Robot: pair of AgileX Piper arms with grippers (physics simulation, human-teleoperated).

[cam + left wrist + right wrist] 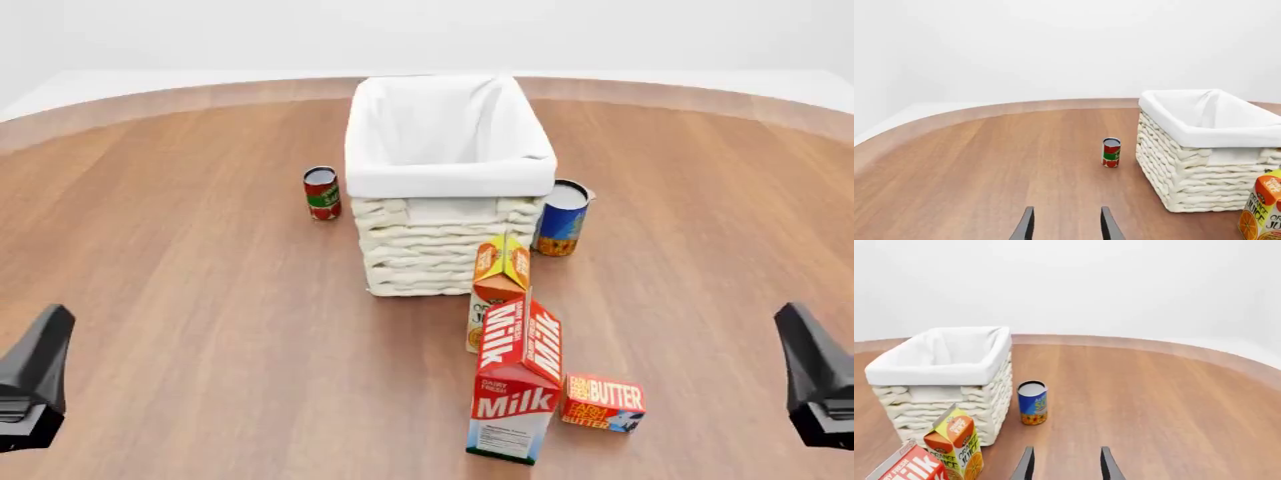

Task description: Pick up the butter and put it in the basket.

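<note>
The butter is a small flat red-and-orange carton lying on the table near the front, just right of the milk carton. The basket stands at the table's middle, cream wicker with a white liner, also seen in the left wrist view and the right wrist view. My left gripper is open over bare table at the front left. My right gripper is open at the front right, well to the right of the butter. Neither wrist view shows the butter.
An orange juice carton stands between the milk carton and the basket. A red can stands left of the basket, a blue can at its right front corner. The round table's rim curves along the back.
</note>
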